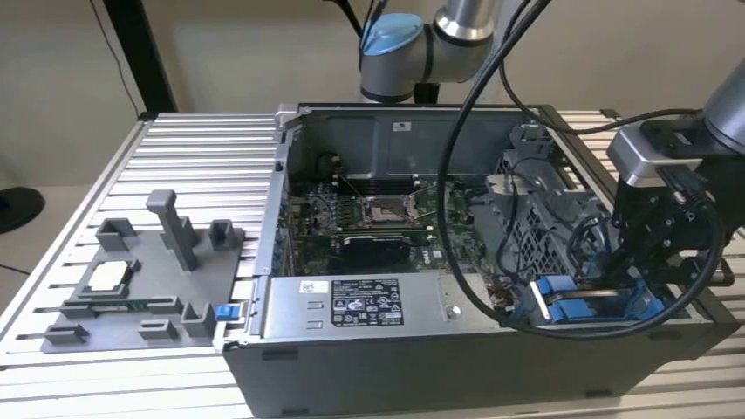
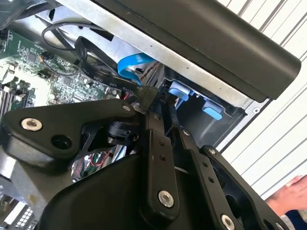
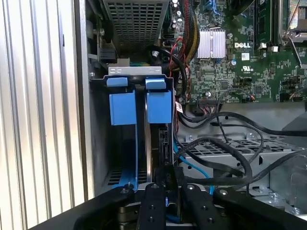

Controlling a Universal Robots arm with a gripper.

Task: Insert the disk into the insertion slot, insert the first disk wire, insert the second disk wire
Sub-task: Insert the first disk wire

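The insertion slot [image 3: 101, 143] is a grey bay at the case's corner with two blue tabs [image 3: 122, 108] at its mouth. The disk [image 3: 161, 141] stands edge-on inside it, under the right-hand tab. My gripper [image 3: 169, 176] hangs right over the disk's exposed edge. In the second wrist view my gripper [image 2: 154, 109] is shut on a dark connector [image 2: 147, 94] at the end of a flat black disk wire [image 2: 98, 72]. A blue flat wire [image 2: 134, 64] loops just behind it. In the exterior view the gripper [image 1: 629, 278] reaches into the bay [image 1: 582, 307] at the case's right end.
The open computer case [image 1: 349, 367] sits on a slatted metal table [image 1: 198, 148]. Black cables [image 3: 230, 143] cross a perforated cage [image 3: 134, 21] and the motherboard [image 3: 240, 57] beside the bay. A grey fixture tray [image 1: 140, 279] lies at the exterior view's left. A person's hand [image 2: 288, 196] is near the case.
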